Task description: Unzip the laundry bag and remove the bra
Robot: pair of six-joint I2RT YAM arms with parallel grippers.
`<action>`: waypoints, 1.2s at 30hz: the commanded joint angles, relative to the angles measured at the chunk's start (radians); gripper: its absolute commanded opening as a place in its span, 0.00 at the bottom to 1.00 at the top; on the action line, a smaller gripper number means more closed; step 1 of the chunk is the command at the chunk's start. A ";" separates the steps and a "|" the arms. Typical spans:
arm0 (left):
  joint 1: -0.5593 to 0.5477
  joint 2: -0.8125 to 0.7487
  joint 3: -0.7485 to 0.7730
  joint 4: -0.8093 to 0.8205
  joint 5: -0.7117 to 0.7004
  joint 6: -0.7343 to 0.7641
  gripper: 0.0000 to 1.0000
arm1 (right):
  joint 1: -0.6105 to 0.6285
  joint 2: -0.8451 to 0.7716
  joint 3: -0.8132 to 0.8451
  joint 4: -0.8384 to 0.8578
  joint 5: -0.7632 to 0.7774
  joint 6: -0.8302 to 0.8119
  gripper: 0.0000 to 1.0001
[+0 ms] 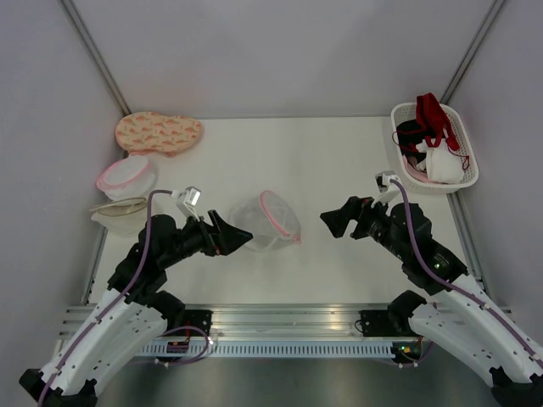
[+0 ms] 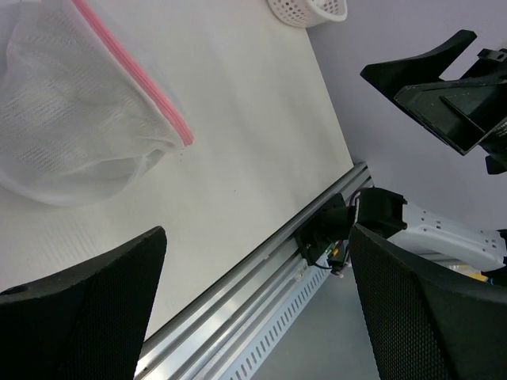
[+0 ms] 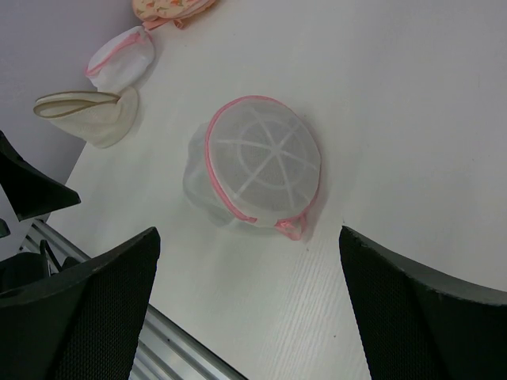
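Top view: the laundry bag [image 1: 270, 222] lies at the centre of the frame, its pink zipper rim [image 2: 150, 93] on the right-hand side. The left gripper [image 1: 240, 236], jaws spread and empty, sits just beside the bag's left flank. The right gripper [image 1: 333, 222], likewise spread and empty, stands farther off at right.

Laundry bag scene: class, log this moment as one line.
laundry bag: zipped, untouched | left gripper: open, near bag | right gripper: open, apart

laundry bag [image 3: 261, 170]: sheer white mesh, pink zipper | table [image 1: 339, 161]: matt white
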 commanded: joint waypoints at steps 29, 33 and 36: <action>-0.326 0.565 0.196 0.084 -0.567 -0.258 0.99 | 0.002 0.079 -0.113 0.035 0.125 0.027 0.98; -0.346 0.662 0.245 0.104 -0.609 -0.290 0.99 | 0.002 0.065 -0.142 0.047 0.130 0.041 0.98; -0.355 0.713 0.279 0.107 -0.633 -0.308 1.00 | 0.002 0.059 -0.150 0.048 0.139 0.044 0.98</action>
